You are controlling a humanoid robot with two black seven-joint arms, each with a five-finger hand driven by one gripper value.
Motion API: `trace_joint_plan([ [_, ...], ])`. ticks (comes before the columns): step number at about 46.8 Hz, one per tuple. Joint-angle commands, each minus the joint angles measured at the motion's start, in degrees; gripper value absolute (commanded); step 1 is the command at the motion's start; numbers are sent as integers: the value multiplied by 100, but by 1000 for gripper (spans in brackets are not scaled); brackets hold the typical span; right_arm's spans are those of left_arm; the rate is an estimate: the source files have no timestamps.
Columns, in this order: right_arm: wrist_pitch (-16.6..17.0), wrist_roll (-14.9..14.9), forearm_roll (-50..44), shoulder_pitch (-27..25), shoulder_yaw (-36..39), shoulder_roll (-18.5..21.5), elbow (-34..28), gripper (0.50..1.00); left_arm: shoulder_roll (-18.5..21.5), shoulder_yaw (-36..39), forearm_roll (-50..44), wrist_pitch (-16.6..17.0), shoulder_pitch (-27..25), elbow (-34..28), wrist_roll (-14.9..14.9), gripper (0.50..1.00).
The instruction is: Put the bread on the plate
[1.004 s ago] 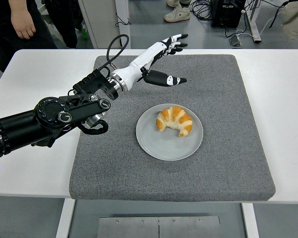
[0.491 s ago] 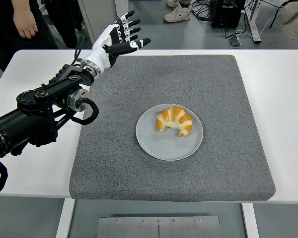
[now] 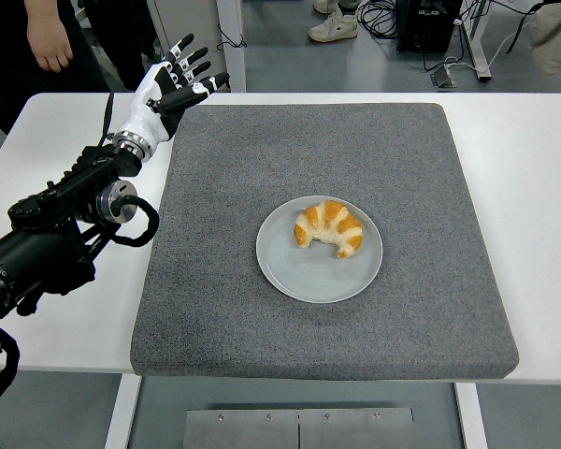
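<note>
A golden croissant (image 3: 329, 228) lies on the grey round plate (image 3: 309, 271), which sits in the middle of the grey mat (image 3: 215, 309). My left hand (image 3: 172, 82) is white with black fingertips. It hovers over the mat's far left corner, well away from the plate, with its fingers spread and nothing in them. The black left arm (image 3: 56, 224) runs in from the left edge. My right arm is out of sight.
The mat covers most of the white table (image 3: 533, 187). A person (image 3: 47, 37) stands behind the table's far left corner, one hand hanging down. Cables and equipment lie on the floor beyond the far edge.
My left hand has drawn back from above the mat's far middle to the far left corner, staying open. The croissant and plate have not moved.
</note>
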Motion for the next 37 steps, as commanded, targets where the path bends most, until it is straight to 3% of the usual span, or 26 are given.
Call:
trace_joint_plan([
  [1, 1, 0, -5, -9, 0, 0, 0, 1000, -9, 7, -3, 0, 61, -2, -208, 954],
  [11, 1, 0, 4, 0, 9, 0, 0, 1000, -9, -63, -12, 0, 140, -2, -340, 955],
  [22, 1, 0, -5, 0, 9, 0, 0, 1000, -88, -705, -73, 0, 307, -2, -314, 955],
  [37, 1, 0, 4, -9, 9, 0, 9, 1000, -203, -732, -82, 0, 457, -2, -332, 957],
])
